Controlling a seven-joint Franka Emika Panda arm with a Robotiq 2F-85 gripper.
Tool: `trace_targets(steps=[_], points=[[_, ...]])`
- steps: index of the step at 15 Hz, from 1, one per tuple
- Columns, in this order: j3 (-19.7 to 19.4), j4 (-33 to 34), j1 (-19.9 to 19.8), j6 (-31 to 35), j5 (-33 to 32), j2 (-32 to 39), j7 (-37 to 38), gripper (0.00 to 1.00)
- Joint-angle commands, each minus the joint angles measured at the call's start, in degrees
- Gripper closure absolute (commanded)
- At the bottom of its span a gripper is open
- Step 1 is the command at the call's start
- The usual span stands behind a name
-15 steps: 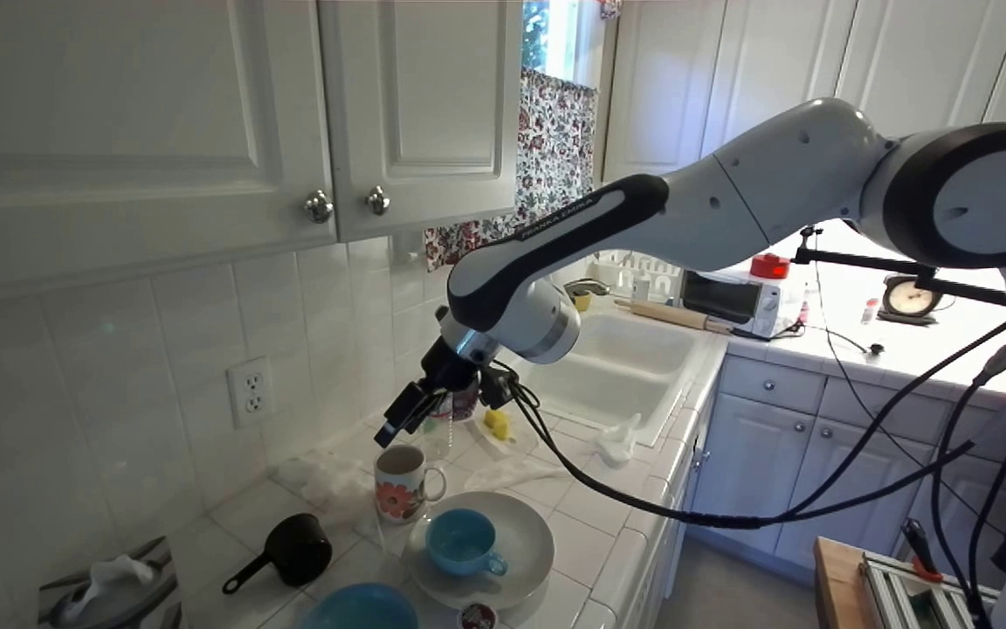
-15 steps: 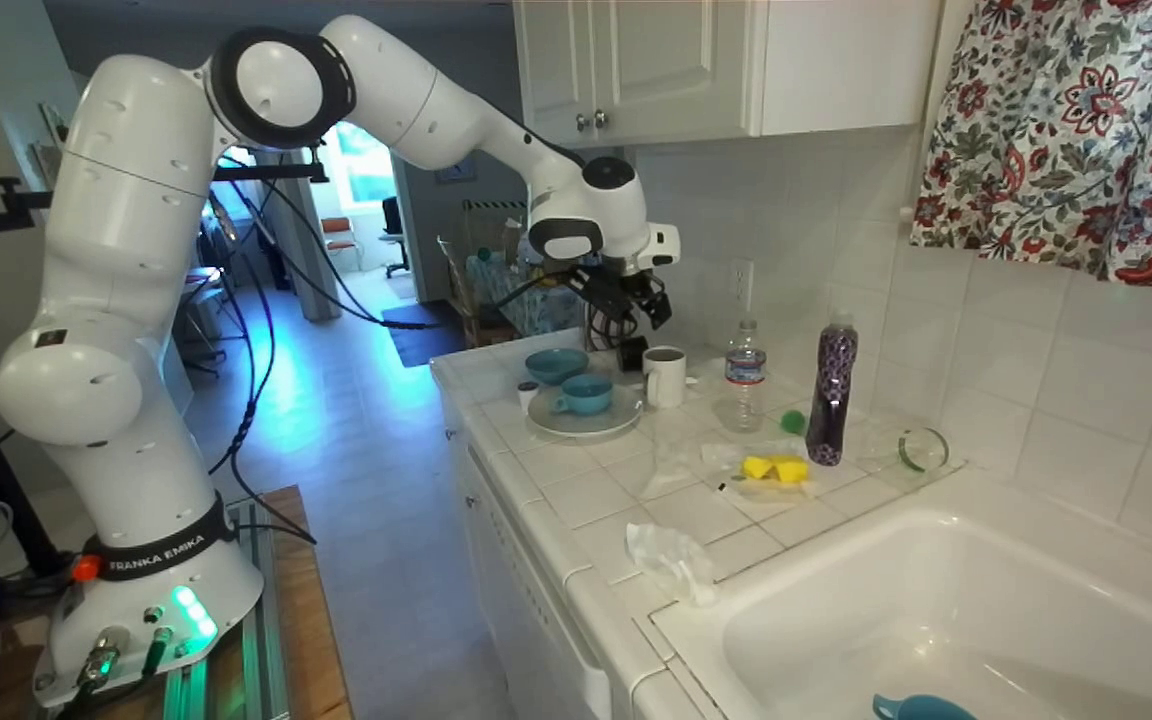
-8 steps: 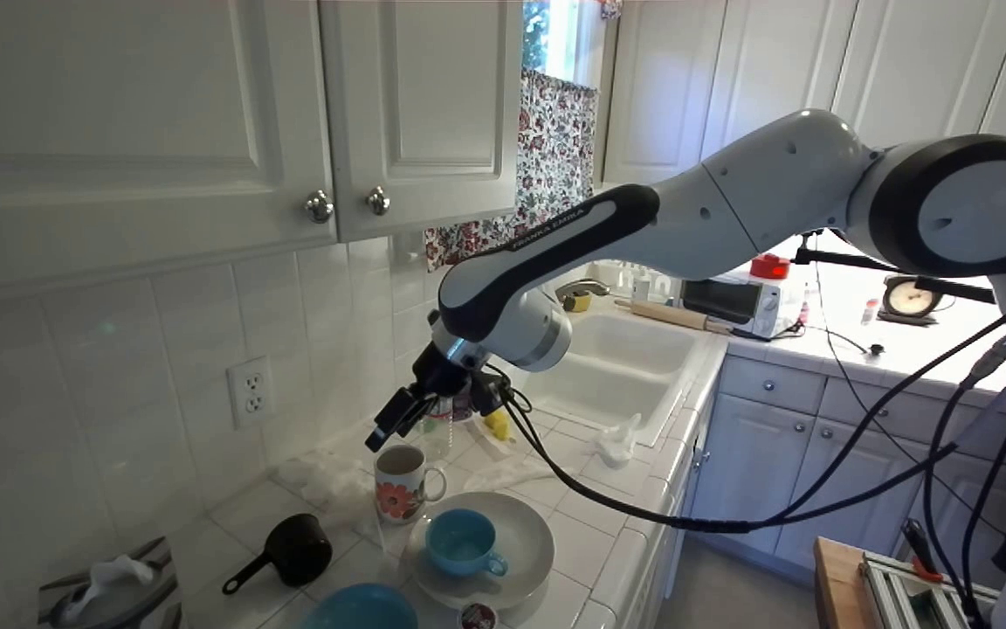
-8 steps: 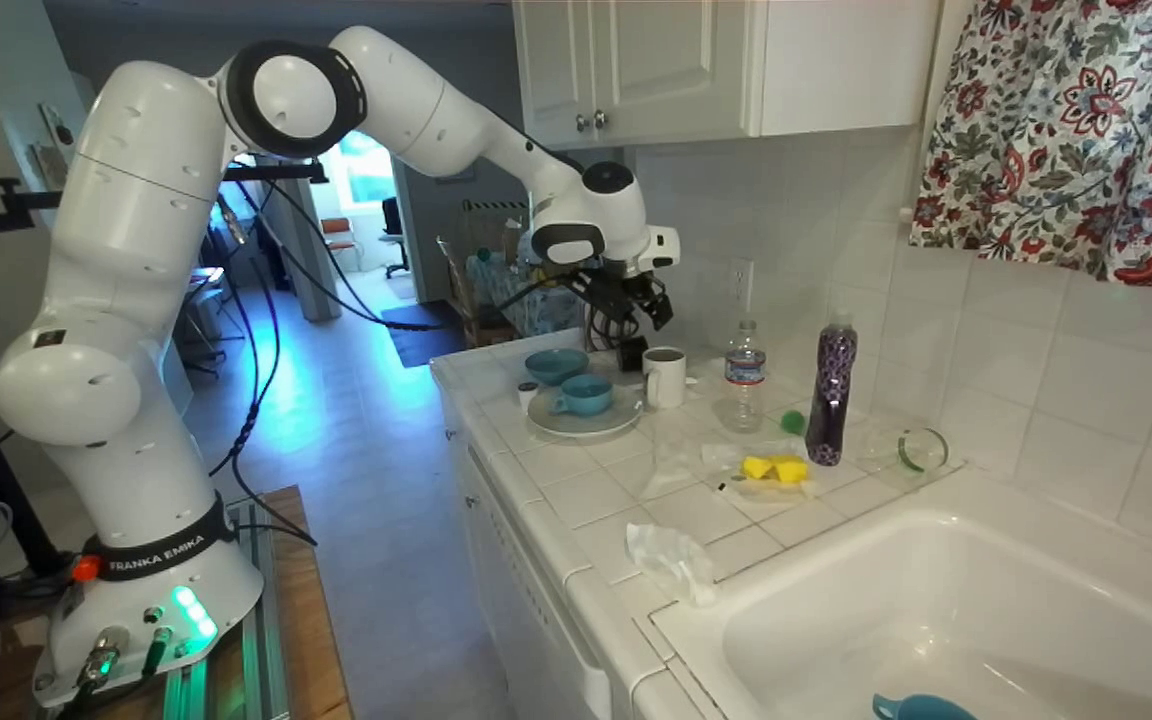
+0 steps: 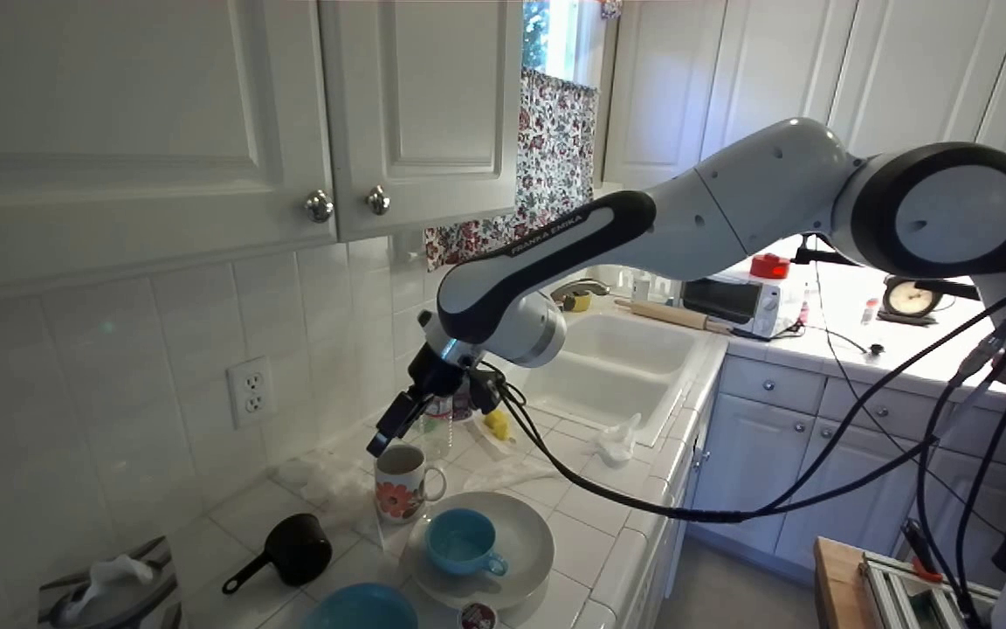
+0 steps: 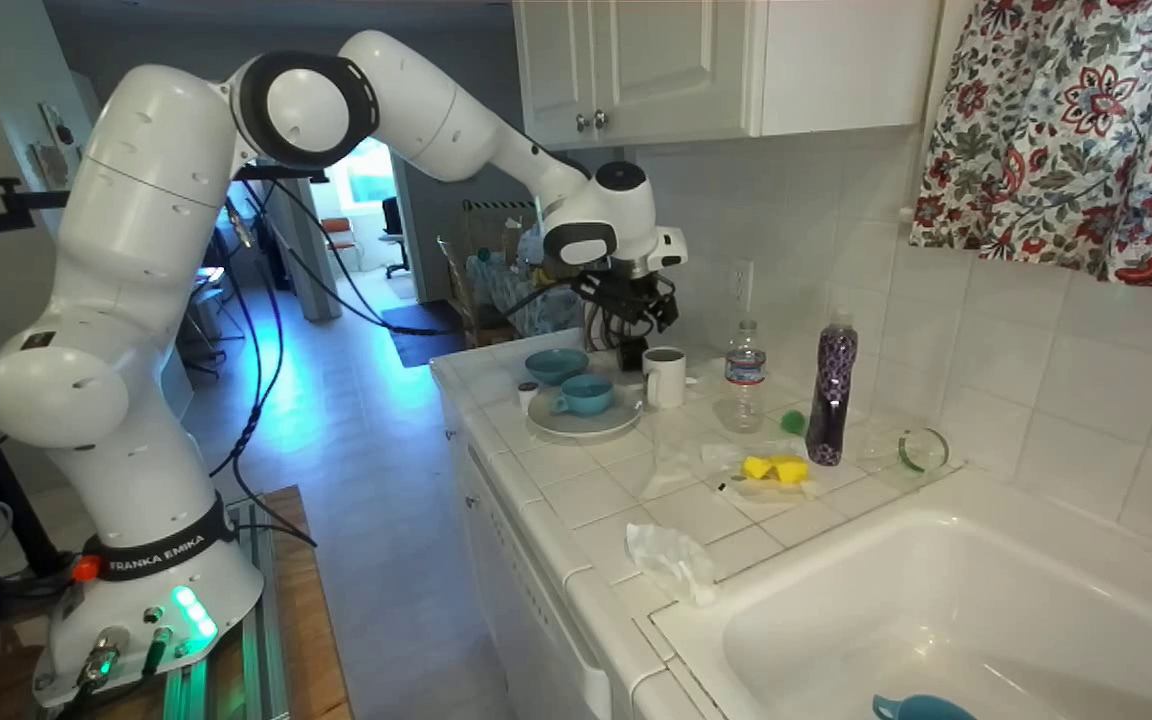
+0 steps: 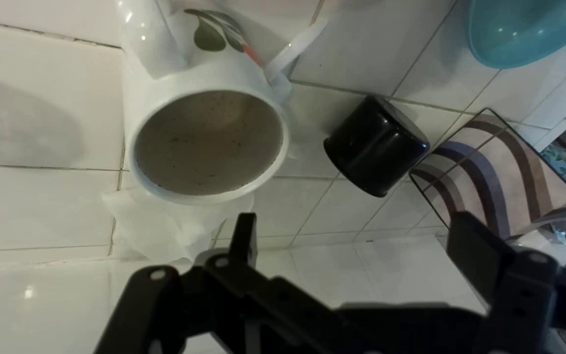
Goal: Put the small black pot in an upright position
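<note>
The black two-finger gripper [image 7: 354, 226] is hovering above the white tiled counter [image 5: 586, 542]; its two fingers [image 7: 243, 236] are standing wide apart, and they are gripping nothing. The small, shiny black, round pot [image 5: 298, 549], with one straight stick handle, is lying tipped on its side on this counter, apart from the gripper. In the wrist view it is appearing in the gap between the fingers, but it is resting beyond their tips. In an exterior view the gripper is hanging near the white ceramic mug with a coral-red flower [image 5: 398, 485], and the pot is lying nearer to the camera than this mug, its handle pointing away from it.

Concerning the writing: the white robot arm [image 5: 721, 210] is bearing the words "FRANKA EMIKA" on a black stripe [image 5: 634, 210], and the black band [image 6: 161, 550] around its base is showing the same words. The clear plastic bottle [image 6: 742, 402] is wearing a red, white and blue label [image 6: 744, 368], whose letters I am not managing to read. The small white cup with a dark lid [image 5: 477, 617] is carrying print, also too small.
</note>
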Motion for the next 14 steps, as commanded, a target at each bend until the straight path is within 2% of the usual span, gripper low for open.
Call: trace_targets(steps=[1,4,8,14], points=[[3.6,6.8,-2.6,-1.1,-3.0,5.2,-1.5,0.0],[6.1,11.3,-3.3,-1.1,-3.4,9.0,-3.8,0.0],[7.7,17.2,-3.0,-2.6,-5.3,14.2,-3.3,0.0],[9.2,27.6,-3.1,-12.4,-9.3,21.4,-2.5,0.0]])
